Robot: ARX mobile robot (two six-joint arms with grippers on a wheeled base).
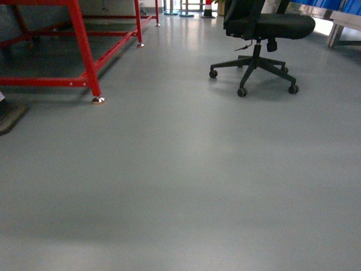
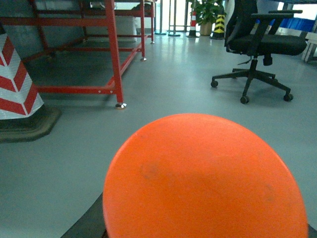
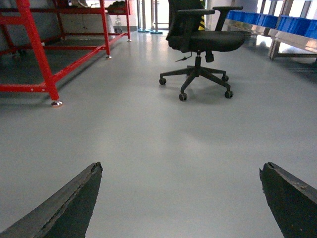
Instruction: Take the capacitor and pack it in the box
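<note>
- Right up against the left wrist camera, a big orange rounded object (image 2: 203, 178) fills the lower frame; the left gripper's fingers are hidden, so whether they are spread or pressed together cannot be told.
- Over on the right wrist view, the right gripper (image 3: 181, 208) shows two dark fingertips (image 3: 74, 203) spread wide apart with only bare grey floor (image 3: 163, 148) between them.
- Neither box nor capacitor shows in any view.
- Further out on the left, a red-and-white striped cone (image 2: 15, 79) stands on its dark base beside the red metal frame (image 1: 84, 51).
- Beyond, a black office chair (image 1: 262, 34) sits on castors.
- Far right, blue bins (image 3: 277, 21) line a shelf.
</note>
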